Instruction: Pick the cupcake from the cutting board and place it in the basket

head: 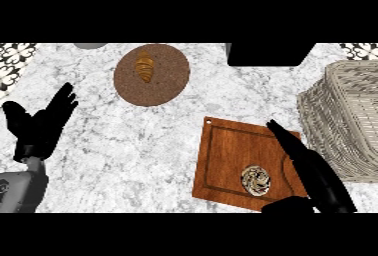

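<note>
Marbled white counter [148, 145], patterned tile at far corners. Cupcake [256, 180] still on cutting board [232, 155], near right; not yet grasped. Right hand [310, 167] just beside it, fingers straight. Left hand [40, 122] resting open, far left. Basket [347, 125] waiting right. Croissant [145, 67] on brown plate [166, 82], far.

The robot's left hand [38, 125] is matte black, with slim tapering fingers and a stubby thumb, joined by a black wrist cuff to a blocky, mid-grey forearm [22, 190]. The right hand [314, 175] is the same plain black, long and narrow, without visible markings, cables or screws.
</note>
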`<state>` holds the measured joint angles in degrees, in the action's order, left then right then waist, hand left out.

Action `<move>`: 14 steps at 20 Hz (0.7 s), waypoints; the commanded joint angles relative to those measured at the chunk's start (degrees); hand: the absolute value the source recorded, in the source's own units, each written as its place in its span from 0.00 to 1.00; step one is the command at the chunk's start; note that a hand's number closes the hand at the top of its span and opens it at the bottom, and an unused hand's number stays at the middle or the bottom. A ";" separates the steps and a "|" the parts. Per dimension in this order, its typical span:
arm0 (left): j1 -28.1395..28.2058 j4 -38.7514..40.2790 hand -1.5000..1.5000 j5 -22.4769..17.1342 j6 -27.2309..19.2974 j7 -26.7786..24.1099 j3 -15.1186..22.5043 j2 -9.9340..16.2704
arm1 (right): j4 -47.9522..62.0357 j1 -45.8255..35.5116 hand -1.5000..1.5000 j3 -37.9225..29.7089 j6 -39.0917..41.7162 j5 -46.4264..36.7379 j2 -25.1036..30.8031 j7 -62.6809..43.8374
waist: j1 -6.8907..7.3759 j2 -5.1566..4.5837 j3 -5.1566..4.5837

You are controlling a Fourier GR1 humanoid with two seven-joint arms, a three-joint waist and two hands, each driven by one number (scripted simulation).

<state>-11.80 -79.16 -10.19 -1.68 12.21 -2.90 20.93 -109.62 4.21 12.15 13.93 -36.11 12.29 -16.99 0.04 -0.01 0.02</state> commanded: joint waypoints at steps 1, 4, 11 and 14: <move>-1.51 0.83 0.50 0.51 1.41 1.52 -1.74 -0.09 | 4.60 1.17 0.00 1.89 -1.44 -2.95 -1.70 2.23 | -0.13 0.01 -0.01; -2.08 1.94 0.50 2.12 0.13 -0.83 -1.05 -1.87 | 10.75 -1.84 0.00 4.68 -3.00 -7.42 -3.22 1.66 | -0.07 -0.04 -0.02; -2.08 -0.39 0.50 4.71 -0.36 1.66 -1.28 -4.67 | 6.63 0.48 0.00 -1.33 1.82 -3.30 0.42 5.06 | -0.25 0.03 -0.02; -3.34 4.19 0.50 4.47 2.38 -0.58 -4.12 -2.97 | 7.48 -3.18 0.00 -3.81 4.73 -1.60 0.37 4.65 | -0.23 0.00 -0.02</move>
<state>-12.98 -78.55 -6.82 0.26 12.84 -6.10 18.54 -100.84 3.18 11.53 14.71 -40.35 11.45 -12.27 -0.10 0.00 0.01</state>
